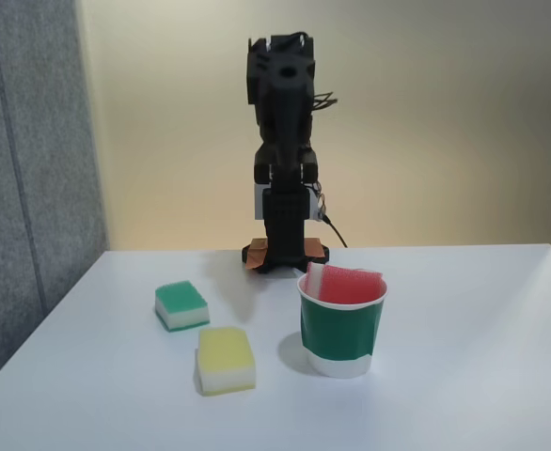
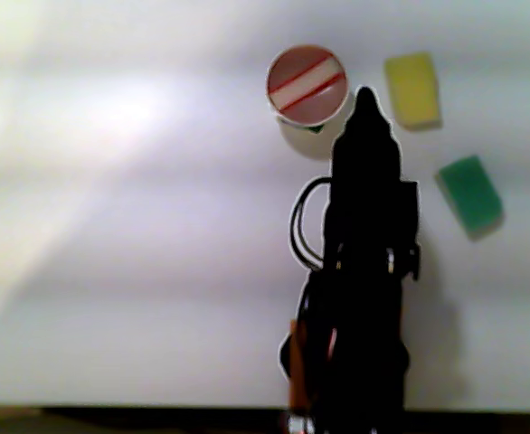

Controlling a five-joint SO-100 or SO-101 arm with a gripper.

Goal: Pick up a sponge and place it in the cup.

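Three sponges share the white table (image 1: 464, 376) with us, and only one of them matters: the red sponge (image 1: 349, 284) stands on edge inside the green-banded cup (image 1: 342, 334), its top poking just above the rim. From above in the other view we see it as a pink face with a white stripe filling the cup's mouth (image 2: 307, 83). The green sponge (image 1: 181, 305) and the yellow sponge (image 1: 225, 359) lie well apart from the cup on the table, untouched. Our arm (image 1: 283, 150) is folded upright at the back of the table, and in the other view the gripper (image 2: 366, 98) points toward the cup but sits beside it, not over it; its fingers look drawn together into one dark tip with nothing between them, though the picture is blurred. We judge the placing step done and the task essentially complete. All the next move calls for is to hold clear of the cup and settle at rest without nudging it.
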